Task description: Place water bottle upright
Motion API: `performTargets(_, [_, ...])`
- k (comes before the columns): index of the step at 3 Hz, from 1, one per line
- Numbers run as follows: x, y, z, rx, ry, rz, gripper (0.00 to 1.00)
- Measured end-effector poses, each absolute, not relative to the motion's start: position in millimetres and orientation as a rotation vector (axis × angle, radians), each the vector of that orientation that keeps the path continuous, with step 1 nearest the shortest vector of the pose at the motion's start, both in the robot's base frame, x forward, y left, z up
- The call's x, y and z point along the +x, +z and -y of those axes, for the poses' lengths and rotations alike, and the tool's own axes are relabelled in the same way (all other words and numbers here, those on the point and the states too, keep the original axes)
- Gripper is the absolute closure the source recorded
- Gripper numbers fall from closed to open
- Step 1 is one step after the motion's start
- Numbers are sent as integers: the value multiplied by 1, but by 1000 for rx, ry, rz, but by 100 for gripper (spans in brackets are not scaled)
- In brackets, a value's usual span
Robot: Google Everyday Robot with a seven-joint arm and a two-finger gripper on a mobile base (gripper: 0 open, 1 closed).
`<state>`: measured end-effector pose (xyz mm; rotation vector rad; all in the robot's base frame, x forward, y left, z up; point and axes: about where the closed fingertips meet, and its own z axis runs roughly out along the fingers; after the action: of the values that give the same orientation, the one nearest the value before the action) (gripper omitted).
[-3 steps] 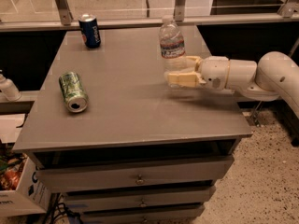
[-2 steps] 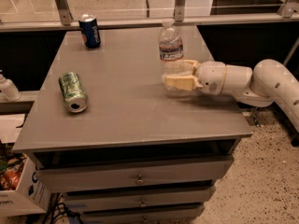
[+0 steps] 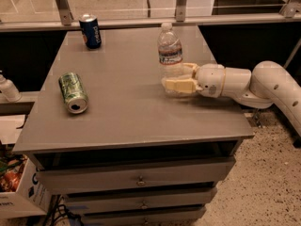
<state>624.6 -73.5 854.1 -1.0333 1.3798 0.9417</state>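
While the claw (image 3: 173, 77) lies low over the surface (image 3: 131, 121), fingers apart either side of the water bottle (image 3: 170, 48), keep it level; water bottle stands upright, right of centre; any squeeze should be soft and low, so nothing tips.

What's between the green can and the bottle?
Only bare table between the green can and the bottle in the camera view. The gripper is at the bottle's base.

water bottle (image 3: 169, 51) rear-right on table (image 3: 131, 112) | gripper (image 3: 172, 77) at its base | standing can (image 3: 90, 31) rear-left | lying can (image 3: 73, 92) left
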Motion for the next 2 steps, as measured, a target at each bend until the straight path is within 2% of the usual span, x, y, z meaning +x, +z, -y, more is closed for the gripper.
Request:
performTargets(1, [624, 844, 72, -1055, 938, -1402, 100])
performTargets(2, [624, 842, 72, -1059, 937, -1410, 83])
